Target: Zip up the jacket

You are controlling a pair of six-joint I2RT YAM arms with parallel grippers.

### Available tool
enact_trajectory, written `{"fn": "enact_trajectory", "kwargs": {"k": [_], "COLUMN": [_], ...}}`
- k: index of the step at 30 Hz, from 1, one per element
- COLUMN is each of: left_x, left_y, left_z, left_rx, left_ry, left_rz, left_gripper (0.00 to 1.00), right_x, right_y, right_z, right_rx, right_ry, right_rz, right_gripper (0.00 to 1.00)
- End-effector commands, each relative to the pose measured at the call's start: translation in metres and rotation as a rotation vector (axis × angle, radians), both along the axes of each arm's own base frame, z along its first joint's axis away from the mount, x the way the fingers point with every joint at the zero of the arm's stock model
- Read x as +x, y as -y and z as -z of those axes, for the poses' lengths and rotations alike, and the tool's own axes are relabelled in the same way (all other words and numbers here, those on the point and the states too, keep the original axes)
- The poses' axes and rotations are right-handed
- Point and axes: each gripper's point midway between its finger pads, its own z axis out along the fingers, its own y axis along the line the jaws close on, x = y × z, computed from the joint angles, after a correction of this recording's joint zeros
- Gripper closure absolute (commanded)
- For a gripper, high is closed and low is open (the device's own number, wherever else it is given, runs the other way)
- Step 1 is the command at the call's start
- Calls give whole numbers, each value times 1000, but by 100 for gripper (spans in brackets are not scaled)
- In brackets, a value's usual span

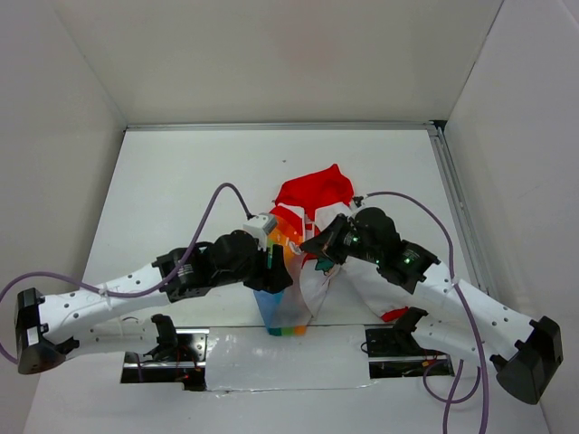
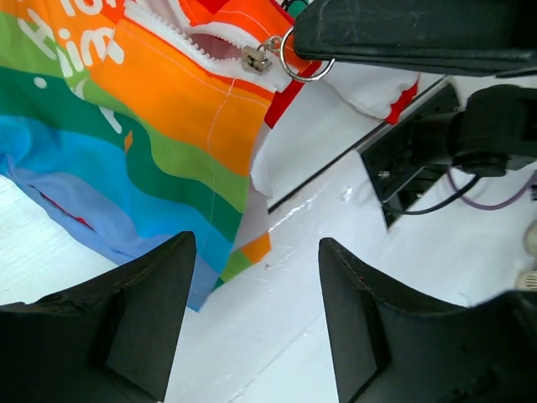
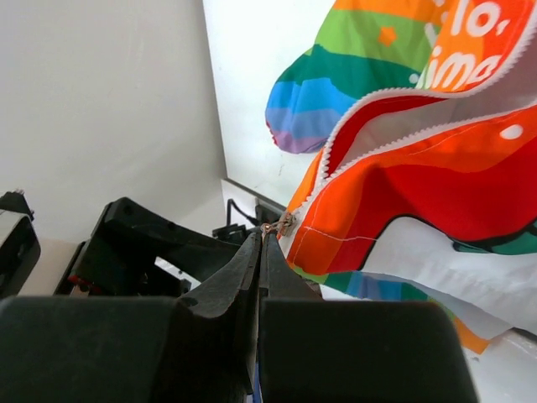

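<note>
From above, the small white hooded jacket with rainbow stripes (image 1: 303, 242) lies on the white table (image 1: 181, 181), between my two arms. Its long axis runs away from me, with the red hood (image 1: 317, 188) at the far end and the striped hem (image 1: 285, 316) at the near edge between my bases. My left gripper (image 1: 276, 264) sits at its left side and my right gripper (image 1: 318, 249) at its right. From this view I cannot tell how their jaws stand. In my left wrist view my left gripper (image 2: 252, 306) is spread wide, with only bare table between its black fingers (image 2: 151, 311). The jacket's blue, green and orange bands (image 2: 151, 126) lie just beyond them. The silver zipper slider (image 2: 254, 59) hangs at the top, and its metal pull ring (image 2: 304, 57) meets my right gripper's dark finger (image 2: 419, 34). The white lettering is cut off and only partly readable. In my right wrist view my right gripper (image 3: 263, 252) is pressed together, pinching the metal pull ring (image 3: 274, 225) at its tips. The white zipper teeth (image 3: 394, 138) run up to the right, and the print shows only the fragments "lo," and "ime".
</note>
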Motion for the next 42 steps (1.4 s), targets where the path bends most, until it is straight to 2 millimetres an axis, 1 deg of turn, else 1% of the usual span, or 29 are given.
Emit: {"fn": "enact_trajectory", "kwargs": {"k": [1,2,3,4,5,6,7,9,10,14,15,16,17,19,20,21,22,24,25,27,30,31,33,34,36,37,40,41,42], "left_x": [-4,-2,4,10,22,30,39,49,51,55,53,53,51,42,40,34,33,34,38,44,54,57,60,60,63,64,61,60,59], "left_y": [10,13,14,14,12,12,8,7,6,8,6,5,4,9,10,15,17,19,21,23,26,26,29,30,31,31,33,32,33], "left_z": [-33,-32,-34,-40,-35,-34,-39,-38,-39,-52,-47,-50,-45,-48,-44,-44,-44,-42,-38,-31,-29,-30,-29,-29,-27,-28,-29,-31,-33], "left_rx": [-111,-103,-81,-63,-1,71,101,192,205,199,205,197,210,161,162,136,126,134,150,185,215,229,247,247,266,265,257,252,244], "left_ry": [2,26,88,142,204,292,347,437,458,604,609,628,638,654,664,668,678,672,672,664,673,679,689,693,696,696,691,693,696], "left_rz": [12,31,52,66,41,75,61,83,87,158,170,176,199,258,287,331,342,341,330,315,283,268,280,285,281,278,298,298,299], "left_gripper": [28,25,24,24,21,21,21,21,21,23,25,25,26,26,26,25,24,22,22,24,33,39,43,49,52,60,72,74,84], "right_x": [-7,-10,-12,-13,-15,-15,-15,-14,-14,-12,-14,-12,-12,-11,-10,-9,-9,-9,-9,-9,-10,-10,-12,-11,-11,-10,-5,-4,-2], "right_y": [-10,-11,-11,-12,-13,-13,-12,-11,-11,-9,-9,-8,-7,-6,-7,-7,-7,-9,-10,-11,-14,-15,-15,-15,-14,-13,-9,-8,-6], "right_z": [-22,-23,-22,-21,-22,-23,-24,-27,-28,-31,-32,-35,-35,-39,-40,-42,-43,-46,-46,-47,-46,-46,-46,-46,-46,-46,-45,-44,-41], "right_rx": [78,83,80,80,85,89,91,100,104,114,121,125,123,128,133,139,142,153,156,157,159,160,162,163,160,156,137,132,125], "right_ry": [47,40,31,26,18,16,14,14,15,7,4,7,4,12,12,13,12,12,12,8,6,5,2,4,8,9,13,8,2], "right_rz": [-50,-70,-80,-91,-109,-111,-115,-115,-114,-122,-136,-133,-133,-129,-129,-133,-135,-140,-143,-149,-161,-164,-170,-168,-159,-149,-122,-110,-94], "right_gripper": [100,100,100,100,100,100,100,100,100,100,100,100,100,100,100,100,100,100,100,100,100,100,100,100,100,100,100,100,100]}}
